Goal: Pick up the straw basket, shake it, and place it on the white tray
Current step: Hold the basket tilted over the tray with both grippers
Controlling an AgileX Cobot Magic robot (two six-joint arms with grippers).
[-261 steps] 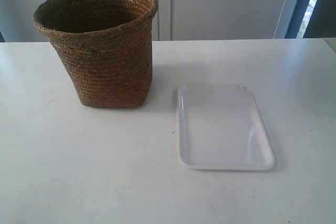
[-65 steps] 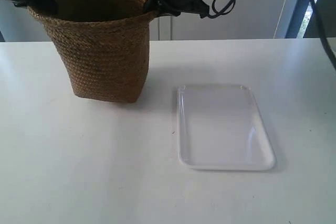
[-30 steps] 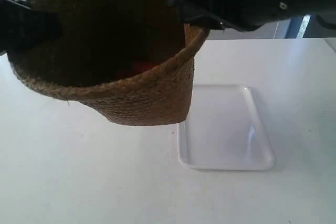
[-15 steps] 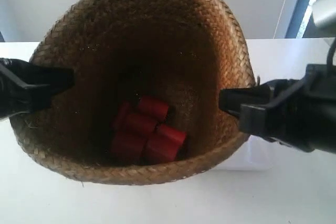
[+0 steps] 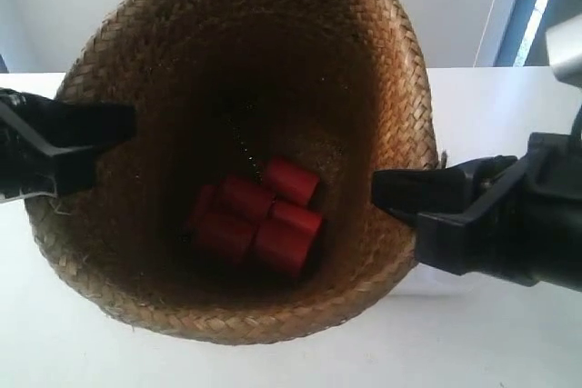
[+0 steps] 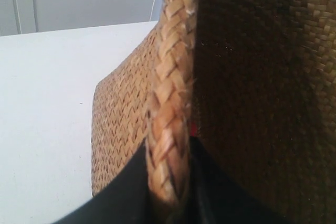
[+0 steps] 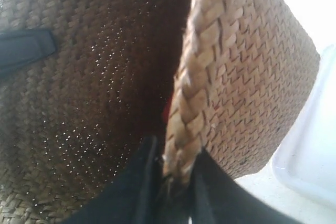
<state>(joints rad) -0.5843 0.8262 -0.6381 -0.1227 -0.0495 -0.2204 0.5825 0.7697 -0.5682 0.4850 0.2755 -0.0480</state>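
The straw basket (image 5: 273,34) hangs in the air, tipped with its mouth toward the exterior camera. Several red cylinders (image 5: 259,215) lie on its dark bottom. The arm at the exterior view's left pinches the rim with its gripper (image 5: 114,129). The arm at the exterior view's right pinches the opposite rim with its gripper (image 5: 391,193). My left gripper (image 6: 168,156) is shut on the braided rim of the straw basket (image 6: 173,66). My right gripper (image 7: 176,153) is shut on the rim too. The white tray (image 7: 310,150) lies below the straw basket (image 7: 252,77); in the exterior view it is mostly hidden.
The white table (image 5: 491,97) stretches behind and below the basket. A pale wall and a dark window frame (image 5: 523,6) stand at the back. The other gripper's black finger (image 7: 23,48) shows inside the basket's far wall.
Over the last second the basket rose and tipped its mouth toward the exterior camera, baring the red cylinders. Since half a second ago it dropped slightly and the cylinders shifted.
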